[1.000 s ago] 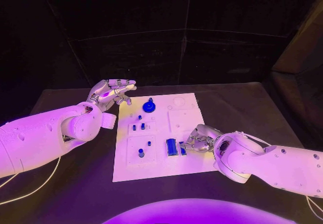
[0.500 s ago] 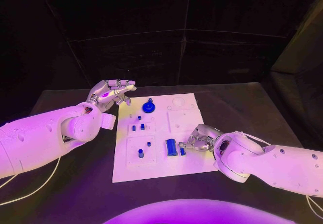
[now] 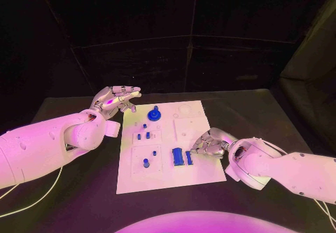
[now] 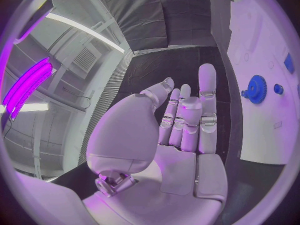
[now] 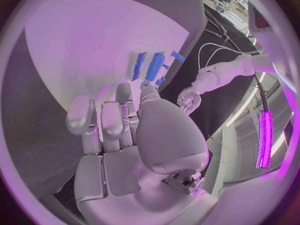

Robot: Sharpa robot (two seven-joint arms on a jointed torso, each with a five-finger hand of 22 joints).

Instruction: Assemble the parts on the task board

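The white task board (image 3: 199,170) lies mid-table, also seen in the left wrist view (image 4: 265,130) and the right wrist view (image 5: 81,50). On it stand a blue gear (image 3: 155,114) (image 4: 256,89), small blue pegs (image 3: 142,136) and a single peg (image 3: 146,162). A wide blue block (image 3: 178,156) (image 5: 155,66) has a narrow blue piece (image 3: 189,158) beside it. My right hand (image 3: 208,144) (image 5: 125,125) hovers over the board just right of the narrow piece, fingers pointing at it, nothing gripped. My left hand (image 3: 115,101) (image 4: 181,130) floats empty off the board's far left corner, fingers loosely spread.
The black table (image 3: 259,111) surrounds the board, with bare room to the right and in front. A white cable (image 3: 31,196) trails under my left arm. My right forearm (image 3: 280,167) lies across the table right of the board.
The camera has shifted slightly. My right hand has eased a little to the right, away from the blue pieces. The left hand has stayed about where it was.
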